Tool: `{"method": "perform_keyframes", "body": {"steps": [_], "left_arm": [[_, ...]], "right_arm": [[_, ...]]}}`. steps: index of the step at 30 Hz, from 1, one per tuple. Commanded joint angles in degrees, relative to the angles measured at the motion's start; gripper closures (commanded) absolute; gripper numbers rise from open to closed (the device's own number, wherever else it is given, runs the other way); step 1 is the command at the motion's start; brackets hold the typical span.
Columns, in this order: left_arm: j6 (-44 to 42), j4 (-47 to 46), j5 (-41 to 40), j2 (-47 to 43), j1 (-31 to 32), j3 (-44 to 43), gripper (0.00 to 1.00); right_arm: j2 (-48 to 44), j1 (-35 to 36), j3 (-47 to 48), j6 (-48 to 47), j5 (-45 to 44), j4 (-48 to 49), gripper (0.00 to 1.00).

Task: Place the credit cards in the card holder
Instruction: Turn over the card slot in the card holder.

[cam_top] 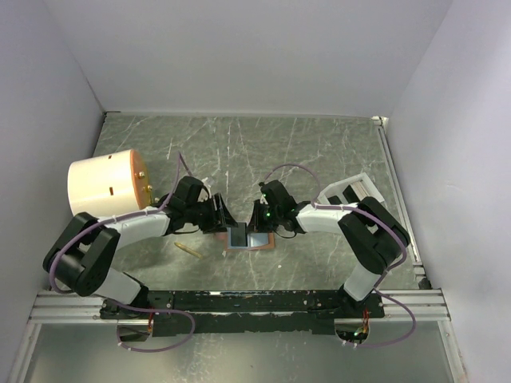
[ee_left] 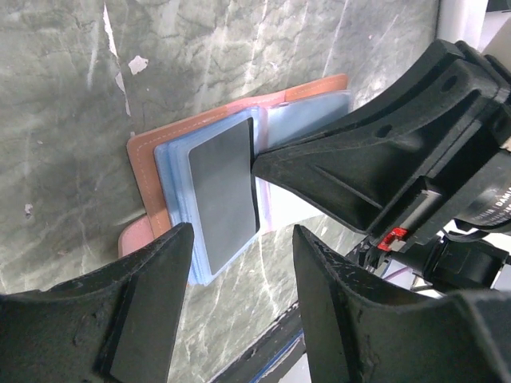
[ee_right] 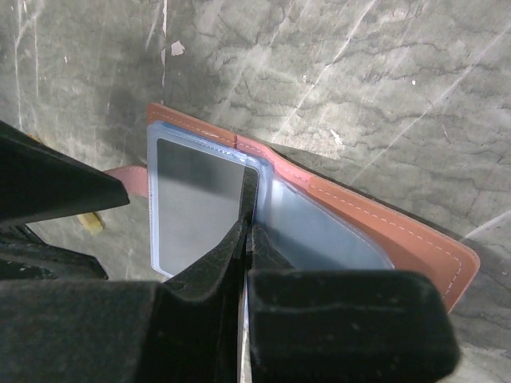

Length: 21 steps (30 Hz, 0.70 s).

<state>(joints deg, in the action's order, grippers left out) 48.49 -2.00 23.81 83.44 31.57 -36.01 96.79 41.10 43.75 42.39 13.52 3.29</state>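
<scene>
Right gripper (ee_right: 247, 209) pinched on grey card (ee_right: 196, 199), frame centre; left gripper (ee_left: 239, 247) open. Risk: card snags, drags card holder (ee_right: 415, 235).

Partial "DAM" on right arm housing (ee_left: 484, 201)

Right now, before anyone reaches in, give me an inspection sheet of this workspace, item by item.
Surface: grey marbled table with white flecks.
Job's things: brown wallet lies open with its clear blue sleeves showing; one grey card lies over one half.
Clutter: cream cylinder at the left, white tray at the right, small yellow stick near the wallet.
Grippers: left tool open, over the wallet's edge; right tool pinched shut on the card's edge.
Cables: purple cables loop off both arms, none across the wallet.
Surroundings: plain white walls; nothing else seen.
</scene>
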Motion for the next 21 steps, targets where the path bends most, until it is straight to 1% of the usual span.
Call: {"method": "perform_keyframes", "body": {"steps": [1,6,12,17,21], "left_arm": [[0.46,-3.59,1.55,1.62,-0.28,0.72,0.36],[-0.64,-2.02,0.26,3.09,-0.28,-0.43,0.37],[-0.44,-2.81,0.49,3.66,-0.3,-0.2,0.37],[0.14,-4.22,1.54,4.41,-0.28,-0.2,0.38],[0.51,-4.97,2.25,4.67,-0.29,-0.19,0.38]], "right_arm": [[1.84,0.21,-2.56,-2.05,-4.02,-3.25,0.99],[2.29,0.22,-2.83,-1.88,-3.22,-2.65,1.0],[1.14,0.22,-1.8,-1.37,-1.86,-2.75,1.0],[-0.38,0.23,-1.71,0.19,0.68,-0.15,0.97],[1.35,0.25,-1.6,0.54,1.03,0.33,1.0]]}}
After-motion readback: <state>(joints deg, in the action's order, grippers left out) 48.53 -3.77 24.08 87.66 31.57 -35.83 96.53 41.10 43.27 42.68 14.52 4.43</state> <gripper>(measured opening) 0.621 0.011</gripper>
